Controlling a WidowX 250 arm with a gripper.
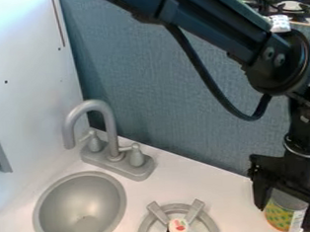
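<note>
The black gripper (285, 218) hangs at the lower right, directly at a can (280, 216) with a yellow-green patterned label and a grey top. The gripper covers part of the can's top and sides, and the can's base is partly out of view. Whether the can rests on the counter or is held cannot be made out. To the left, a small toy piece (178, 228), white on top with a red mark and dark around its side, stands over the middle of the grey stove burner (151, 220).
A grey sink basin (81, 209) is set into the white counter (208, 182) at the lower left. The grey faucet (108, 126) with two handles rises behind it. A blue-grey wall panel (149, 88) borders the counter at the back, a white wall at the left.
</note>
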